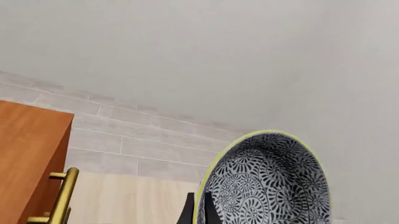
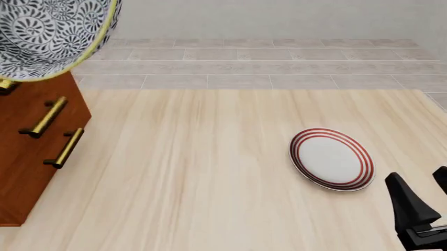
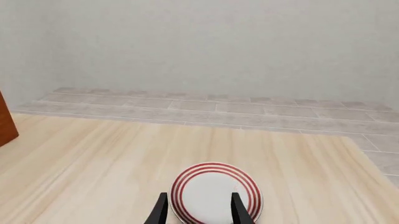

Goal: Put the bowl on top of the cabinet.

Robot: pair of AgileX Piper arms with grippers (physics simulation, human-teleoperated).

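Over at ten o'clock of the front view, the cabinet (image 2: 31, 141) stands on the pale wooden desk (image 2: 209, 172), reddish-brown, with its brass bar handles (image 2: 47, 117) facing toward the desk's middle. The bowl (image 2: 49, 34) is aloft beside the cabinet, on its handle side, not yet above its top, tilted steeply so that its patterned side and yellow-green rim face the camera. The step in hand, as I judge it, is the carry-and-place: the bowl has been lifted, and what remains is to bring it over the cabinet, level it, lower it onto the top well in from the edge, and let go. The tilt is the thing to mend first, or the bowl may rock or slide off. In the left wrist view the left pincer (image 1: 199, 210) shows only as dark finger tips at the bowl's rim, one inside and one outside, pinched on the wall; the arm is raised high and looks past the cabinet's corner at the tiled floor. At four o'clock the red-ringed plate (image 2: 332, 158) lies flat, well apart from the cabinet. The right pincer (image 3: 198, 210) hovers low just near the plate with its fingers parted, gripping nothing, and has no part in this step.
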